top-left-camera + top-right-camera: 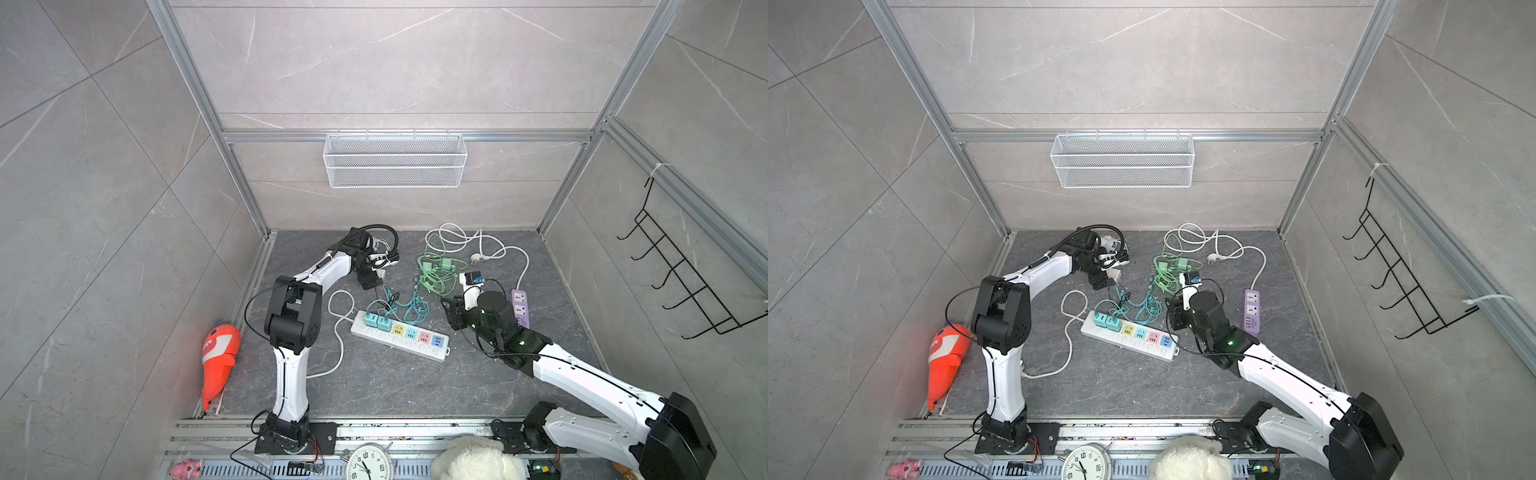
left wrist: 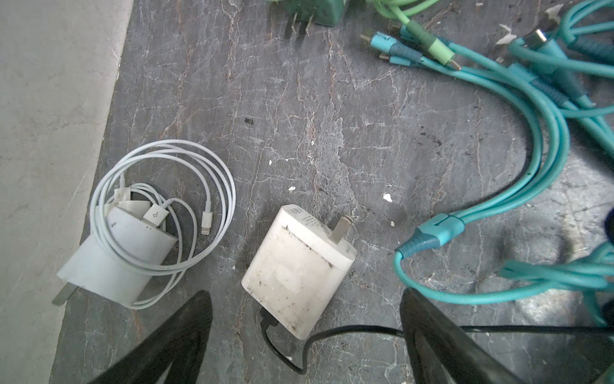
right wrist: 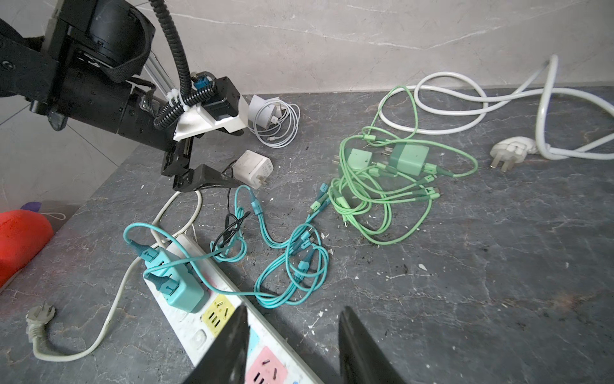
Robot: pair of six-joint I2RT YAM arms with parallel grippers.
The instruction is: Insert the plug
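Now the left gripper [image 2: 307, 294] stands wide apart and empty, a finger on either side of the white charger [image 2: 295, 262]. In a top view the charger lies on the floor [image 2: 332, 133] at about twelve o'clock of the strip [image 1: 399, 345], in no socket. The right gripper [image 3: 295, 309], jaws partly apart and holding nothing, hovers over the strip's three o'clock end, while two teal plugs [image 1: 376, 322] sit in sockets at its nine o'clock end.
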